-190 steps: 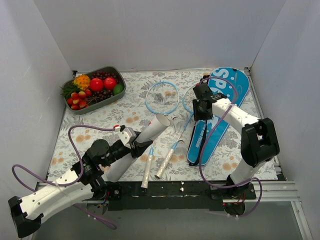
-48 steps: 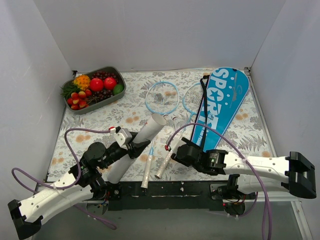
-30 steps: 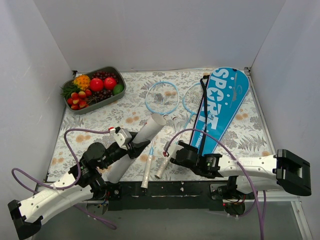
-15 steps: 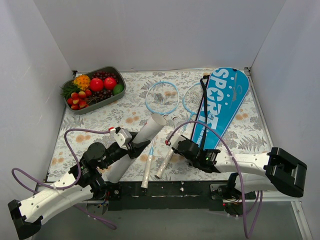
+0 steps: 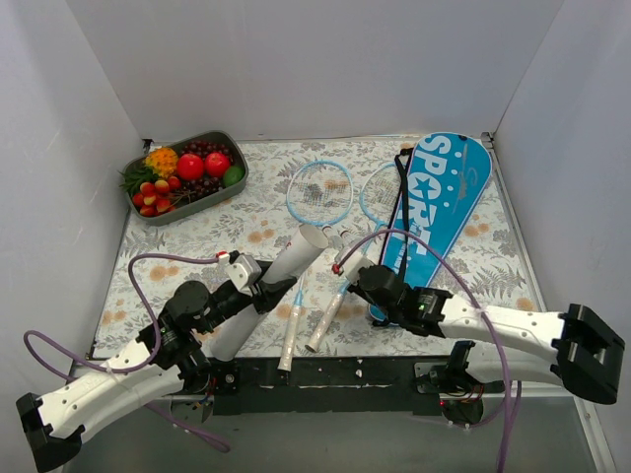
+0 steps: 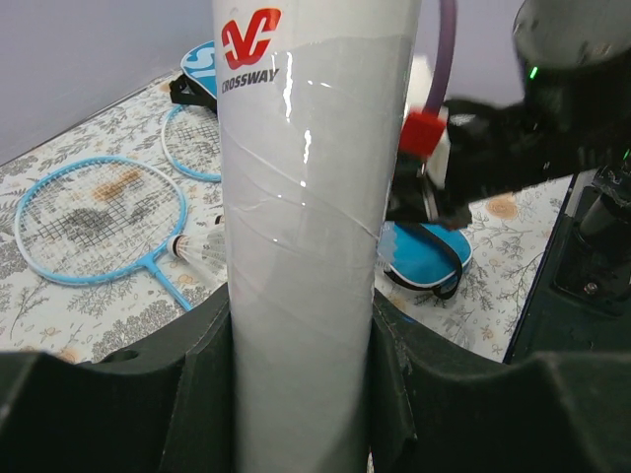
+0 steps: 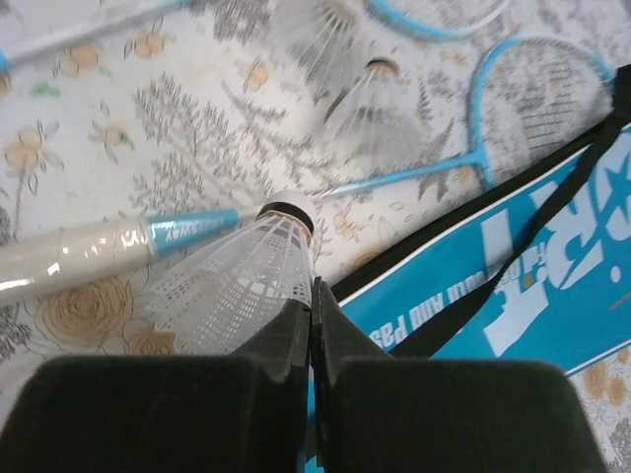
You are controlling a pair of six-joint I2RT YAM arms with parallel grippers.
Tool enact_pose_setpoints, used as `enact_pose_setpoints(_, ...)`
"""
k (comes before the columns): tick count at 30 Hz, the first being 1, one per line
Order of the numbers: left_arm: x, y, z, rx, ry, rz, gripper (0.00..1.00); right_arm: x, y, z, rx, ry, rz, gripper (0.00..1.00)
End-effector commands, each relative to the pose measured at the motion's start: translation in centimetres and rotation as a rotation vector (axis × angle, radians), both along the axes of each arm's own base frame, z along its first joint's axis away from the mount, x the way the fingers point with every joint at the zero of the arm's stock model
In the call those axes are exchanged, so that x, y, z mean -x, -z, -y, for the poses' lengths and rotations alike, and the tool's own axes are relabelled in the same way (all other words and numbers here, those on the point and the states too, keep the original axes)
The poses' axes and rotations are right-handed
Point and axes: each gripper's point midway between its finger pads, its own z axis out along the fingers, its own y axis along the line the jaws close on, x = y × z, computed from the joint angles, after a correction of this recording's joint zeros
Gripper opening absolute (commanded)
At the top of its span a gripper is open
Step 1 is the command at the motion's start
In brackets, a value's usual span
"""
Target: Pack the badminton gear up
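My left gripper [image 5: 264,288] is shut on the white shuttlecock tube [image 5: 286,268], which slants toward the mat's middle; in the left wrist view the tube [image 6: 306,197] fills the space between the jaws of the left gripper [image 6: 301,394]. My right gripper [image 7: 314,296] is shut on the skirt edge of a white shuttlecock [image 7: 237,281]; from above the right gripper [image 5: 353,270] sits between the racket handles and the blue SPORT bag [image 5: 439,197]. Two light-blue rackets [image 5: 320,192] [image 5: 383,197] lie on the mat, their handles [image 5: 323,323] toward me.
Two more shuttlecocks [image 7: 380,118] [image 7: 315,39] lie on the mat beyond my right gripper, near the tube's far end. A grey tray of fruit [image 5: 237,158] stands at the far left. White walls close in the floral mat on three sides.
My right arm left the far part of the bag and came to the near middle beside the racket handles. Over the last half second its gripper shifted slightly farther. The left arm and tube stayed put.
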Motion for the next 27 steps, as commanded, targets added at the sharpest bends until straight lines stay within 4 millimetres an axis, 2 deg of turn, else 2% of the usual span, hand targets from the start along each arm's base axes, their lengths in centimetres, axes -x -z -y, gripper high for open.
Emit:
enact_pose_setpoints(1,-0.2,-1.1,0.1,0.02,-0.002,0.033,0.0,-1.1,-6.9,-0.4,-0.156,0.066,0.033,0.01)
enact_pose_setpoints(2,-0.2,-0.9,0.2,0.017,0.001,0.03,0.0,-1.3,-7.6,-0.2,-0.17,0.079,0.025,0.01)
enact_pose_setpoints(3,-0.2,-0.8,0.3,0.015,0.006,0.027,0.0,-2.1,-9.6,0.0,-0.218,0.118,0.026,0.01)
enact_pose_setpoints(5,-0.2,-0.7,0.5,0.011,0.012,0.025,0.0,-2.4,-10.1,0.6,-0.216,0.139,-0.017,0.01)
enact_pose_setpoints(6,-0.2,-0.7,0.5,0.01,0.014,0.024,0.0,-3.7,-11.9,1.1,-0.252,0.184,-0.017,0.01)
enact_pose_setpoints(8,-0.1,-0.3,0.8,-0.004,0.03,0.02,0.0,-4.3,-12.5,1.7,-0.271,0.224,-0.073,0.01)
enact_pose_setpoints(9,0.0,-0.3,1.0,-0.007,0.038,0.022,0.0,-5.6,-12.6,2.7,-0.277,0.276,-0.085,0.01)
enact_pose_setpoints(10,-0.1,0.0,1.2,-0.021,0.045,0.021,0.0,-6.3,-14.3,2.3,-0.336,0.28,-0.098,0.01)
enact_pose_setpoints(11,0.1,-0.1,1.4,-0.028,0.062,0.029,0.0,-6.7,-14.6,2.7,-0.349,0.299,-0.121,0.01)
enact_pose_setpoints(12,0.1,-0.1,1.6,-0.036,0.071,0.033,0.0,-8.0,-14.8,3.7,-0.37,0.343,-0.136,0.01)
enact_pose_setpoints(13,0.1,-0.2,1.8,-0.046,0.078,0.037,0.0,-8.1,-16.6,2.7,-0.446,0.299,-0.168,0.01)
enact_pose_setpoints(14,-0.1,0.2,2.2,-0.076,0.087,0.042,0.0,-8.5,-17.3,2.7,-0.484,0.288,-0.183,0.01)
enact_pose_setpoints(15,-0.1,-0.4,2.4,-0.079,0.096,0.054,0.0,-9.4,-17.9,3.2,-0.52,0.298,-0.197,0.01)
enact_pose_setpoints(16,-0.1,-0.3,2.6,-0.1,0.11,0.06,0.0,-9.0,-19.3,2.2,-0.575,0.226,-0.23,0.01)
enact_pose_setpoints(17,-0.3,0.0,3.0,-0.133,0.121,0.072,0.0,-8.9,-19.9,2.0,-0.611,0.206,-0.253,0.01)
enact_pose_setpoints(18,-0.1,-0.6,3.3,-0.136,0.145,0.088,0.0,-9.2,-20.2,2.4,-0.633,0.204,-0.27,0.01)
enact_pose_setpoints(19,-0.1,-0.4,3.5,-0.156,0.155,0.091,0.0,-8.4,-20.5,1.6,-0.663,0.143,-0.32,0.01)
enact_pose_setpoints(20,0.0,-0.4,3.7,-0.168,0.171,0.1,0.0,-8.5,-20.9,2.1,-0.688,0.142,-0.341,0.01)
enact_pose_setpoints(22,0.0,-0.4,4.2,-0.203,0.2,0.131,0.0,-7.2,-20.8,1.6,-0.716,0.077,-0.416,0.01)
enact_pose_setpoints(25,-0.5,-0.5,4.4,-0.252,0.202,0.17,0.0,-6.1,-20.7,2.2,-0.746,0.046,-0.475,0.01)
enact_pose_setpoints(27,-0.5,0.5,4.3,-0.303,0.214,0.165,0.0,-5.4,-20.5,2.9,-0.779,0.046,-0.504,0.01)
